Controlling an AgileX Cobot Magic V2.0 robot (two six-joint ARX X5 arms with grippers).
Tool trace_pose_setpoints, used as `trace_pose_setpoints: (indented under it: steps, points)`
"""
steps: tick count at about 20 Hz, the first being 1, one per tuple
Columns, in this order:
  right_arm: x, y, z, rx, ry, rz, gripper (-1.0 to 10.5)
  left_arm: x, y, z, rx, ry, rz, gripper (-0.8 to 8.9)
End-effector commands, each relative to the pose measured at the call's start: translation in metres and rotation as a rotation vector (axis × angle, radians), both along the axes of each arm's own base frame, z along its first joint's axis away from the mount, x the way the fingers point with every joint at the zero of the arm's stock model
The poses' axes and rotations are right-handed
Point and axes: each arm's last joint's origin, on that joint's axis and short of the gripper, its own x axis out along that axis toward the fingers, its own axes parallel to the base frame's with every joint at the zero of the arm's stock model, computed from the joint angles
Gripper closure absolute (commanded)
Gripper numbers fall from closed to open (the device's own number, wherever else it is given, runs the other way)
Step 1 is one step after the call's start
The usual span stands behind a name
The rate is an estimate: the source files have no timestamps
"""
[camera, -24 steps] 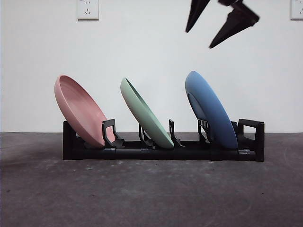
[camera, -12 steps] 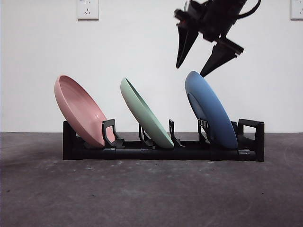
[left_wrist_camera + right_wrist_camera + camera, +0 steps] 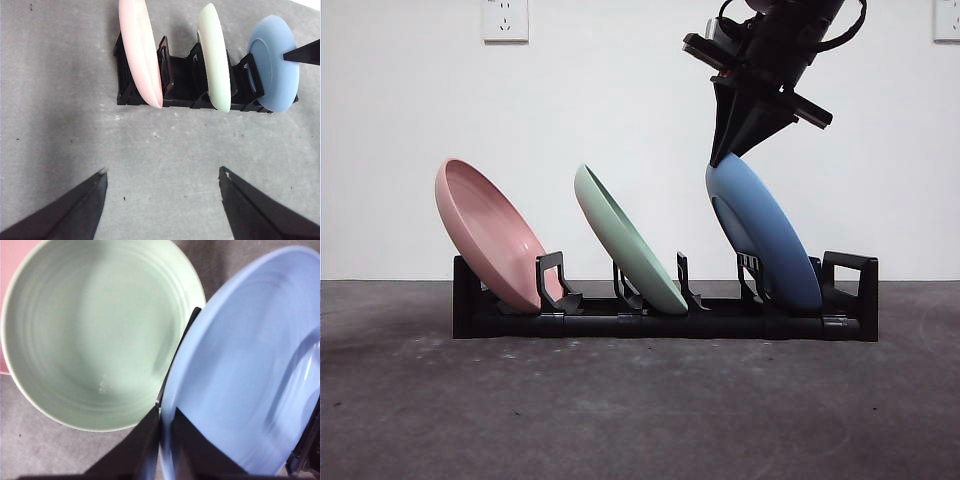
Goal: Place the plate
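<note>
The blue plate point(image 3: 760, 235) stands tilted in the end slot of the black rack point(image 3: 665, 322), on the side where the tall black end post is. Its top edge leans toward the green plate point(image 3: 628, 238), and its bottom sits down in the rack. The right gripper point(image 3: 732, 150) comes down from above and pinches the top rim of the blue plate. In the right wrist view the two black jaws sit one on each side of the thin blue rim point(image 3: 165, 405), squeezed close on it.

The green plate stands in the middle slot and leans the same way. It sits just beside the blue plate, but the two do not touch in the front view. The pink plate point(image 3: 488, 232) stands in the slot at the other end, also leaning the same way. All three plates rest in the one rack, side by side in a row.

The rack sits on a dark gray table point(image 3: 640, 410). Behind it is a white wall with a power socket point(image 3: 505, 19) high up.

The left gripper point(image 3: 162, 182) hangs over the bare table, well apart from the rack. Its two black jaws are spread wide and hold nothing.
</note>
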Motion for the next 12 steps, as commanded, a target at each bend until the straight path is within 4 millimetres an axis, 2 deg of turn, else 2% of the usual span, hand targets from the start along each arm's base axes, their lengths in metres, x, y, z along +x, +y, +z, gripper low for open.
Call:
trace_pose_setpoints:
  steps: [1, 7, 12]
  points:
    - [-0.001, 0.002, 0.012, 0.010, -0.048, 0.012, 9.3, 0.000, 0.000, 0.007, 0.003, -0.031, -0.013, 4.65]
    - [-0.032, -0.007, 0.059, 0.125, -0.142, 0.069, 9.3, 0.000, 0.000, 0.007, 0.003, -0.030, -0.013, 4.65]
    - [-0.074, -0.016, 0.104, 0.204, -0.273, 0.179, 9.3, 0.000, 0.000, 0.007, 0.009, -0.033, -0.018, 4.65]
